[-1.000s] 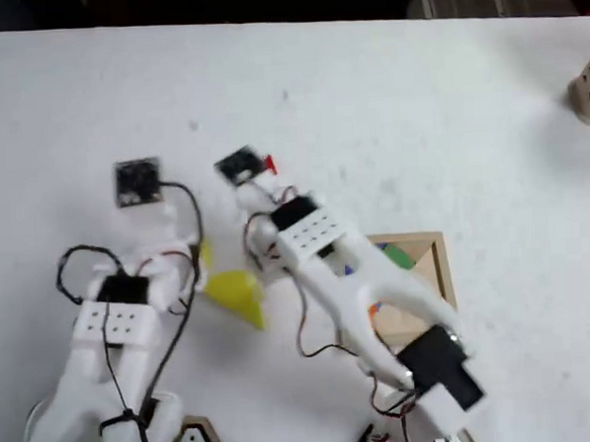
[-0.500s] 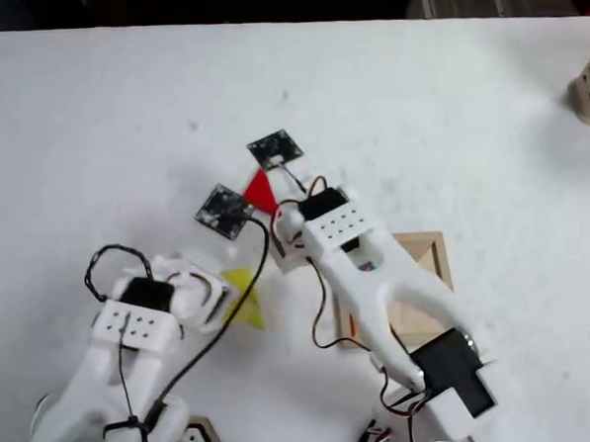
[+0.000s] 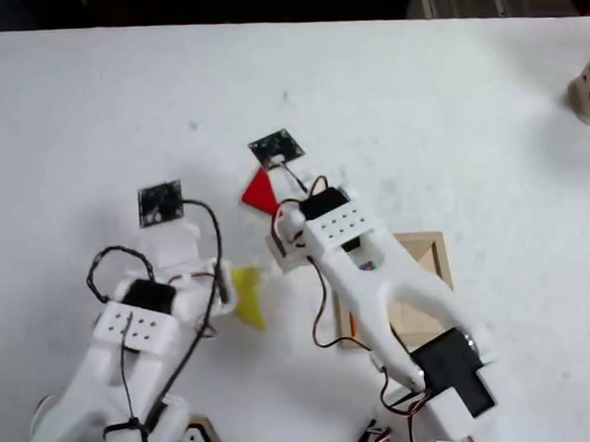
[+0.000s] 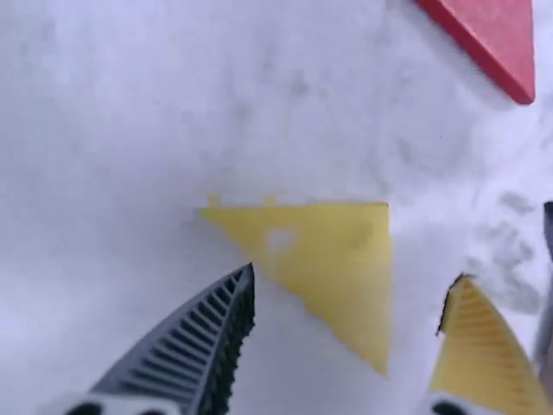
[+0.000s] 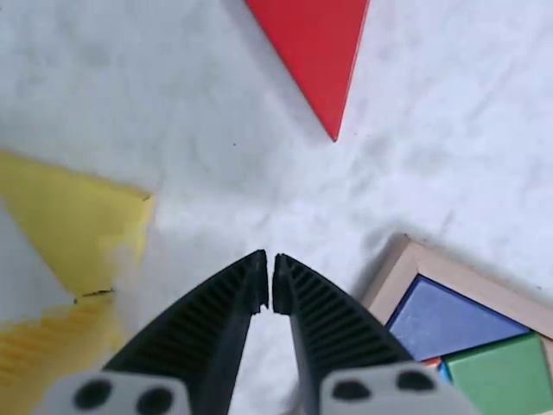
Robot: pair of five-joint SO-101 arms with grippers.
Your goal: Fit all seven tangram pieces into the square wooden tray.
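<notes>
Left end effector (image 4: 352, 277) spread wide, a dark finger (image 4: 199, 346) and a yellow finger (image 4: 479, 346) on either side of the yellow triangle (image 4: 324, 251), flat on the white surface (image 3: 417, 96). Right end effector (image 5: 268, 259) pressed together on nothing, tips over bare surface between the red triangle (image 5: 315, 43), the yellow triangle and a corner of the wooden tray (image 5: 389, 281). Inside the tray, a blue piece (image 5: 449, 316) beside a green piece (image 5: 505, 372). Red triangle flat on the surface, outside the tray, apart from the yellow one.
</notes>
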